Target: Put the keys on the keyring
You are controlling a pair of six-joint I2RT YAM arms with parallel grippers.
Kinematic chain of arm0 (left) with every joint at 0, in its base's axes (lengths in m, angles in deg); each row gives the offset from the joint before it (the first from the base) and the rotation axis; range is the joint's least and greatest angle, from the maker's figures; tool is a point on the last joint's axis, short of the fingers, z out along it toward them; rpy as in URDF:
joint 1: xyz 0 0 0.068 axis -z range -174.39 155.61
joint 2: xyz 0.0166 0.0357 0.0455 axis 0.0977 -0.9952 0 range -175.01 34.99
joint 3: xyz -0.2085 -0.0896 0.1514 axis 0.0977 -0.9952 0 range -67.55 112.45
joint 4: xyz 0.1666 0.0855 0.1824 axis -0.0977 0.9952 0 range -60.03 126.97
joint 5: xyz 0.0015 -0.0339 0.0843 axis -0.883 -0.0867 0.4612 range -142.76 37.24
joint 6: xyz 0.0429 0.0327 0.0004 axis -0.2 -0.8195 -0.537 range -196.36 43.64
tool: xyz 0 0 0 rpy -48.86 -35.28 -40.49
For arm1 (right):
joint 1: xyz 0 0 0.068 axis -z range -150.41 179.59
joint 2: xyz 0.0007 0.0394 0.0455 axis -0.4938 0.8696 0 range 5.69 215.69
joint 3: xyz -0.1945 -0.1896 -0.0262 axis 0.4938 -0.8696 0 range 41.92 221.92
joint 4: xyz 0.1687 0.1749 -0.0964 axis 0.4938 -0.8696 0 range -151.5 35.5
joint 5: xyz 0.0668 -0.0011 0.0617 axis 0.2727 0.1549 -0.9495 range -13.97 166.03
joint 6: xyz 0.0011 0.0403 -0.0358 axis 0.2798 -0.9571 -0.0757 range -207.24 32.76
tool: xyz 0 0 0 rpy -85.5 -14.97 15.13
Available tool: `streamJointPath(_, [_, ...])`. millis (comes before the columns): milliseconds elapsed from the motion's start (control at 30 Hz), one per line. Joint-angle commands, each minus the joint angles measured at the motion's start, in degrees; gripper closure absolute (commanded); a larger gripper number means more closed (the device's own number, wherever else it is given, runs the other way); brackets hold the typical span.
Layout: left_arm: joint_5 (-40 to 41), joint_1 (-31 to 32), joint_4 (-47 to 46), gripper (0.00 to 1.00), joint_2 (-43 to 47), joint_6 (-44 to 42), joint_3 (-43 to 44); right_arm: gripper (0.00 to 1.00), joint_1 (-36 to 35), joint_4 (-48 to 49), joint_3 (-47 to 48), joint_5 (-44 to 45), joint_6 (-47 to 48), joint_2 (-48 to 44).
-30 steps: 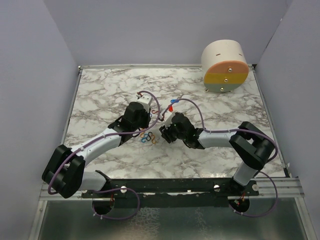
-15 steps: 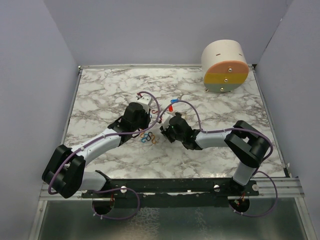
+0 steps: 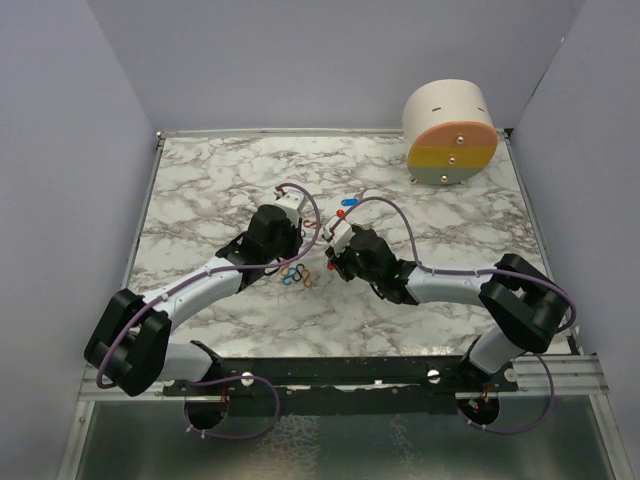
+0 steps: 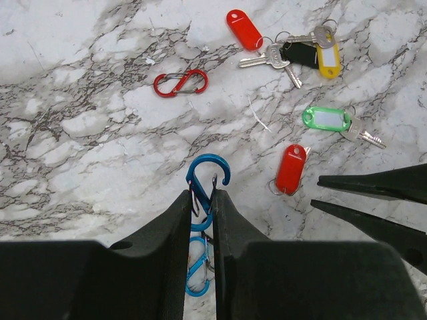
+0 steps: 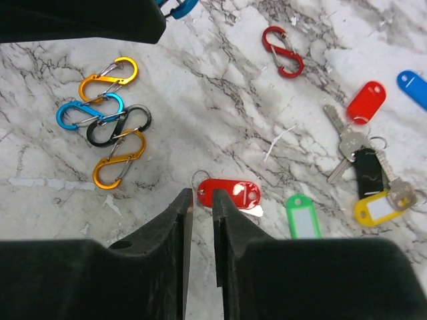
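My left gripper point(image 4: 201, 195) is shut on a blue S-shaped clip point(image 4: 208, 175), its hook end sticking out past the tips. The keyring bunch of linked orange, blue and black clips point(image 5: 107, 121) lies on the marble under it, and also shows in the top view point(image 3: 297, 275). My right gripper point(image 5: 202, 195) is open by a narrow gap and empty. Its tips are just short of a red-tagged key ring point(image 5: 230, 194). Further keys lie beyond: a green tag point(image 5: 303, 217), a red tag point(image 5: 366, 101), a black and yellow tagged bunch point(image 5: 370, 190) and a blue tag point(image 5: 412, 87).
A loose red clip point(image 4: 180, 83) lies on the marble beyond the keys. A round cream container with an orange, yellow and grey face point(image 3: 450, 135) stands at the back right. Grey walls close in the marble table point(image 3: 200, 190) on three sides.
My right gripper has moved slightly away from the front edge and its elbow has swung out to the right. The left arm has not moved.
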Motion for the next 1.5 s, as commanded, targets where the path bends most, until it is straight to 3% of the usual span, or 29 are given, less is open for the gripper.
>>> streamJointPath(0, [-1.6,-0.4,-1.7,1.0,-0.3,0.4,-0.3,0.74,-0.4,0.5,0.9,0.0,-0.2,-0.3])
streamJointPath(267, [-1.3,-0.4,-1.2,1.0,0.3,0.5,-0.3,0.7,-0.7,-0.7,4.4,0.1,0.3,5.3])
streamJointPath(967, [-1.5,-0.4,-1.3,1.0,-0.7,0.4,-0.1,0.75,-1.0,-1.3,7.1,0.8,0.7,11.0])
streamJointPath(1333, [-1.7,-0.4,-1.4,1.0,-1.0,0.4,-0.1,0.99,-1.0,0.1,6.7,3.6,0.8,11.5])
streamJointPath(1467, [-1.7,-0.4,-1.4,1.0,-1.0,0.4,0.0,0.99,-1.1,2.7,4.4,4.3,0.7,8.3])
